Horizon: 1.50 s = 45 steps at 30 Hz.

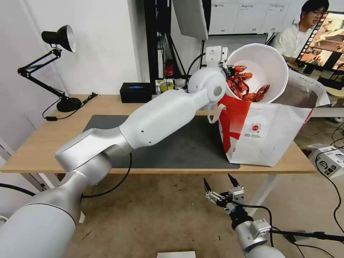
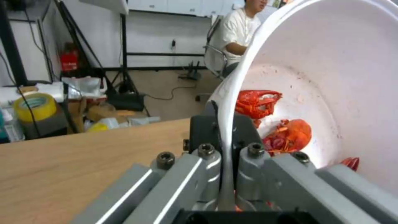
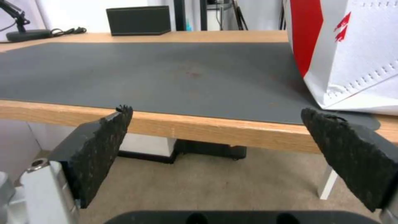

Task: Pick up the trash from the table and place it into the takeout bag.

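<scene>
The left end effector (image 2: 226,146) is clenched on the rim of the white bowl (image 1: 263,68), holding it tipped on its side above the open takeout bag (image 1: 261,132), red shells (image 1: 243,87) inside. The right end effector (image 1: 219,186) hangs released in front of the tabletop (image 1: 36,143) edge.

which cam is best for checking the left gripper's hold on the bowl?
Left wrist view: the left gripper is shut on the bowl, its rim pinched between the fingers. Head view shows the bowl tipped over the takeout bag, the grip hidden behind the wrist. Right wrist view shows the bag, no bowl.
</scene>
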### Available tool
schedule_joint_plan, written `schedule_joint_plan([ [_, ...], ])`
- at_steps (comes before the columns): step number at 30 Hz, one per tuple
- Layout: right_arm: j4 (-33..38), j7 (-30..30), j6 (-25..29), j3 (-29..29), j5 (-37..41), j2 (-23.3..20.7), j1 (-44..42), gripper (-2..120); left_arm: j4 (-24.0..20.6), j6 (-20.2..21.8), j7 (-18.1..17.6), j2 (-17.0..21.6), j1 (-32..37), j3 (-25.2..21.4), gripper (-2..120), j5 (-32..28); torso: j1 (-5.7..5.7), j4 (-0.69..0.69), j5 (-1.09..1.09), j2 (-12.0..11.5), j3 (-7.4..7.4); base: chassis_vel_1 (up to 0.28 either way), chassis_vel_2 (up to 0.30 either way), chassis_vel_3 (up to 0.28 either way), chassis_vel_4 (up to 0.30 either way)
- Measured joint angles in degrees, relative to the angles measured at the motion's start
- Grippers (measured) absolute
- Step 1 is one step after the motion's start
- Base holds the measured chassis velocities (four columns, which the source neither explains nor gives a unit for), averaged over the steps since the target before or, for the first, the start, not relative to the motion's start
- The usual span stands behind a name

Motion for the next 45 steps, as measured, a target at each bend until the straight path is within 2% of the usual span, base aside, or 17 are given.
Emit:
schedule_joint_plan([
  [11,0.00,0.00,0.00,0.00,0.00,0.00,0.00,100,-4.16,3.39,4.12,3.10,0.19,1.64,0,-1.76,0.00,0.00,0.00,0.00,0.00,0.000,0.000,0.000,0.000],
  [26,0.00,0.00,0.00,0.00,0.00,0.00,0.00,100,-7.57,7.05,4.06,6.14,1.33,2.78,0,-2.74,0.00,0.00,0.00,0.00,0.00,0.000,0.000,0.000,0.000],
  [28,0.00,0.00,0.00,0.00,0.00,0.00,0.00,100,-8.07,7.34,4.04,6.47,1.36,2.78,3,-2.88,0.00,0.00,0.00,0.00,0.00,0.000,0.000,0.000,0.000],
  [31,0.00,0.00,0.00,0.00,0.00,0.00,0.00,100,-8.81,7.47,4.03,6.88,1.37,2.75,16,-3.28,0.00,0.00,-0.01,0.00,0.00,0.000,0.000,0.000,0.000],
  [32,0.00,0.00,0.00,0.00,0.00,0.00,0.00,100,-8.81,7.47,4.03,6.88,1.37,2.75,16,-3.28,0.00,0.00,-0.01,0.00,0.00,0.000,0.000,0.000,0.000],
  [35,0.00,0.00,0.00,0.00,0.00,0.00,0.00,100,-9.07,7.47,3.99,7.02,1.37,2.65,30,-3.75,0.00,0.00,0.00,0.00,0.00,0.000,0.000,0.000,0.000],
  [36,0.00,0.00,0.00,0.00,0.00,0.00,0.00,100,-9.07,7.47,3.99,7.02,1.37,2.65,30,-3.75,0.00,0.00,0.00,0.00,0.00,0.000,0.000,0.000,0.000],
  [38,0.00,0.00,0.00,0.00,0.00,0.00,0.00,100,-9.10,7.44,3.95,7.05,1.37,2.61,40,-3.86,0.00,0.00,-0.01,0.00,0.00,0.000,0.000,0.000,0.000],
  [40,0.00,0.00,0.00,0.00,0.00,0.00,0.00,100,-9.10,7.39,3.93,7.04,1.37,2.56,44,-3.86,0.00,0.00,-0.01,0.00,0.00,0.000,0.000,0.000,0.000],
  [43,0.00,0.00,0.00,0.00,0.00,0.00,0.00,100,-9.26,7.02,3.87,7.03,1.51,2.32,59,-3.87,0.00,0.00,0.00,0.00,0.00,0.000,0.000,0.000,0.000],
  [44,0.00,0.00,0.00,0.00,0.00,0.00,0.00,100,-9.26,7.02,3.87,7.03,1.51,2.32,59,-3.87,0.00,0.00,0.00,0.00,0.00,0.000,0.000,0.000,0.000],
  [45,0.00,0.00,0.00,0.00,0.00,0.00,0.00,100,-9.49,6.24,3.87,7.15,1.61,2.30,64,-3.87,0.00,0.00,0.00,0.00,0.00,0.000,0.000,0.000,0.000],
])
